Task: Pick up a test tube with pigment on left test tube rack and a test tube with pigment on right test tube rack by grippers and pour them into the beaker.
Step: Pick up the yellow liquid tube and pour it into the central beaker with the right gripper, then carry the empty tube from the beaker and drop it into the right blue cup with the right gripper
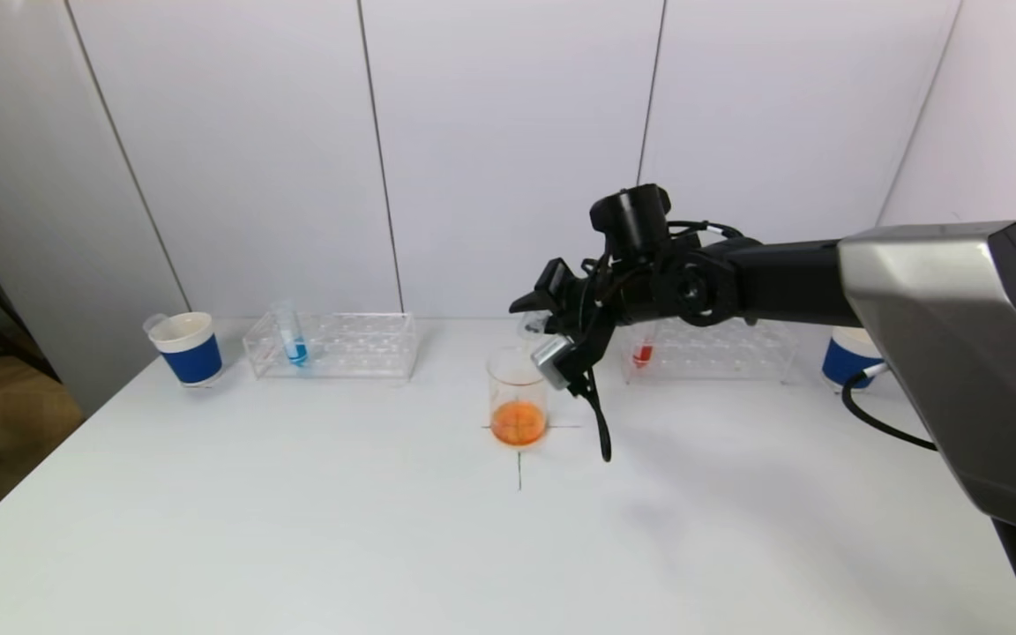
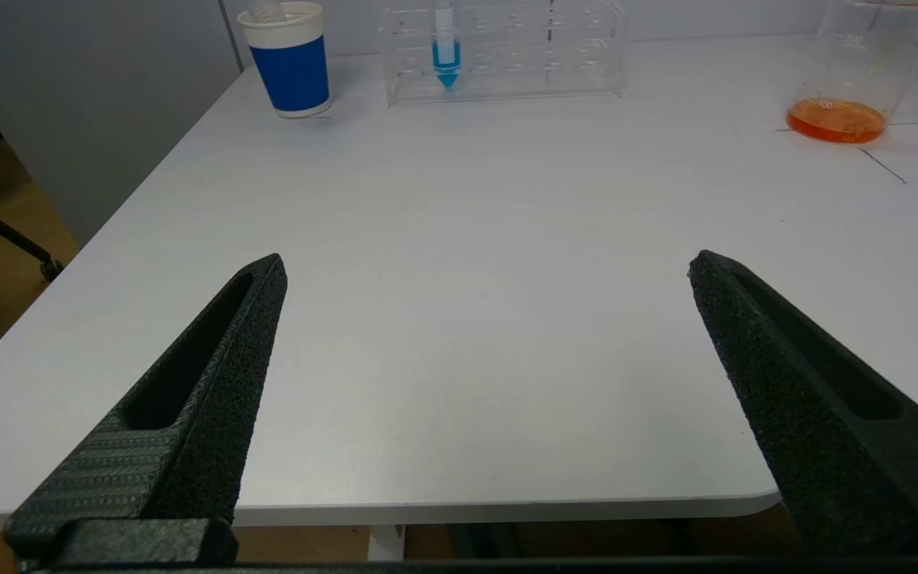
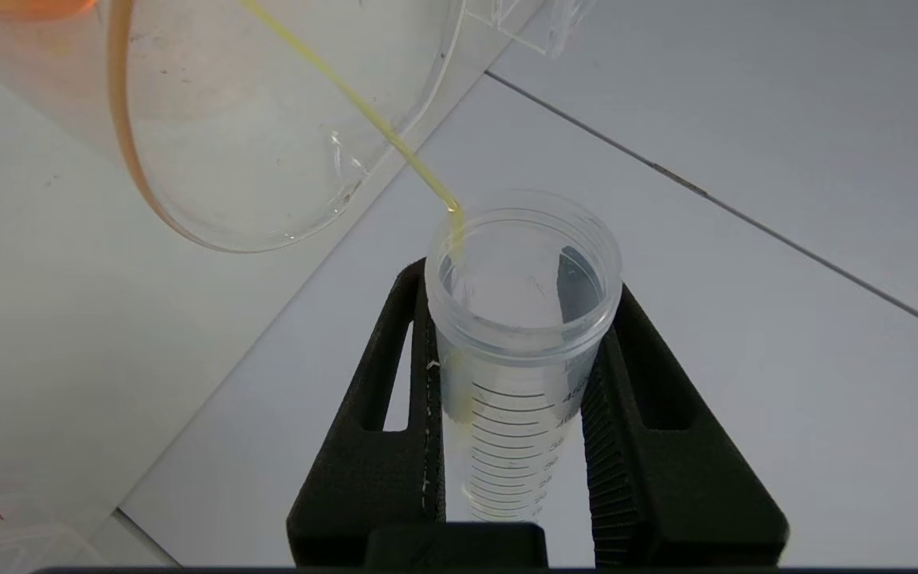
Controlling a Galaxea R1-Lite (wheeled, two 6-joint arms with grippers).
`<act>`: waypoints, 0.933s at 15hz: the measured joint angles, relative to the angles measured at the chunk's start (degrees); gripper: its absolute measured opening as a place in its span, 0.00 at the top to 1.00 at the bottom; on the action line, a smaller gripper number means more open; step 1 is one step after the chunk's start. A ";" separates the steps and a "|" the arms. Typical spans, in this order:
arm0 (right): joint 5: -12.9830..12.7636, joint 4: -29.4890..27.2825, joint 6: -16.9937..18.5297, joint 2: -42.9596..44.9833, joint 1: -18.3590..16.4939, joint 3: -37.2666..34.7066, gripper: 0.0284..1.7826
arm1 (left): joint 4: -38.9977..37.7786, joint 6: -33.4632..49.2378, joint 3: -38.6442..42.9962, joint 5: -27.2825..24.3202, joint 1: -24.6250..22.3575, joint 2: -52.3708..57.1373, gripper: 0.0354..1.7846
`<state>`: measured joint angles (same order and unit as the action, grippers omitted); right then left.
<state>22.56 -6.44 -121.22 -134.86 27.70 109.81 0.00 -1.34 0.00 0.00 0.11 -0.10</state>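
Right gripper [image 3: 519, 383]: mine, clamped on graduated test tube [image 3: 519, 319], tipped over beaker [image 1: 518, 397] at table centre. Thin yellow stream [image 3: 347, 88] running into orange liquid [image 1: 518, 422]. Step: pouring, nearly drained. Next: right tube upright, withdraw. Left gripper [image 2: 483, 319]: spread wide, idle over near table edge.

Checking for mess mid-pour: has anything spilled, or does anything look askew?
Nothing stands out. The right end effector holds the tipped test tube at the beaker rim, a thin yellow stream running inside. The table around shows no spill; both racks sit square.
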 joint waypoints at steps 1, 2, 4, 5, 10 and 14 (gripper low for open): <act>-0.46 0.18 -0.17 0.07 0.11 -0.11 0.70 | 0.00 -0.02 0.00 0.00 0.00 0.00 0.01; -0.85 0.16 -0.41 0.13 0.22 -0.15 0.70 | 0.00 -0.04 0.00 0.00 0.00 0.00 0.01; -1.16 0.43 -0.69 0.28 0.44 -0.17 0.70 | 0.00 0.00 0.00 0.02 -0.04 0.00 0.01; -1.23 1.04 -0.74 0.28 0.48 -0.22 0.70 | 0.00 0.00 0.00 0.00 -0.04 0.00 0.01; 0.17 1.54 0.50 0.11 0.52 -0.35 0.70 | 0.00 0.05 0.00 0.02 0.00 0.00 0.01; 3.56 1.67 7.30 -0.04 0.41 -0.28 0.70 | 0.00 0.00 0.00 0.00 -0.04 0.00 0.01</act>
<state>26.12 -4.77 -113.92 -134.90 28.11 109.53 0.00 -1.34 0.00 0.00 0.07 -0.10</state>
